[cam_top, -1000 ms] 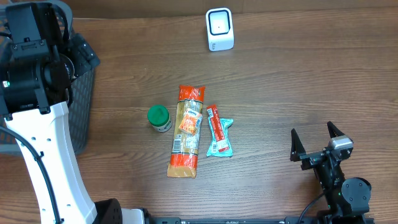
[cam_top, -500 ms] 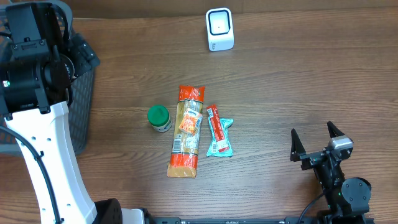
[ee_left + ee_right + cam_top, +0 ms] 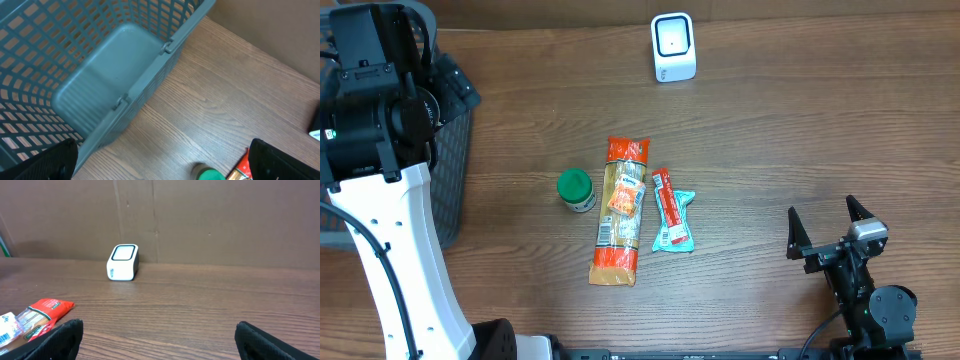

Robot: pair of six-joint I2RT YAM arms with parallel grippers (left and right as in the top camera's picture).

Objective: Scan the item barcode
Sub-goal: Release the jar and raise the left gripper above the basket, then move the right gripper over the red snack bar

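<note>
A white scanner [image 3: 673, 47] with a dark face stands at the back of the table; it also shows in the right wrist view as the scanner [image 3: 122, 262]. Five items lie mid-table: a green-capped jar [image 3: 576, 190], a long orange packet [image 3: 620, 210] with a small orange one on it, and a teal packet with a red one on it. My right gripper [image 3: 827, 228] rests low at the front right, open and holding nothing, its fingertips [image 3: 55, 340] wide apart. My left gripper [image 3: 165, 167] hangs high over the basket's edge, open and holding nothing. The jar's cap [image 3: 210, 175] and the orange packet [image 3: 240, 170] lie off to its right.
A grey-blue mesh basket [image 3: 100, 75] stands at the table's left edge, under the left arm [image 3: 380, 90]. A brown cardboard wall [image 3: 200, 220] closes off the back of the table behind the scanner.
</note>
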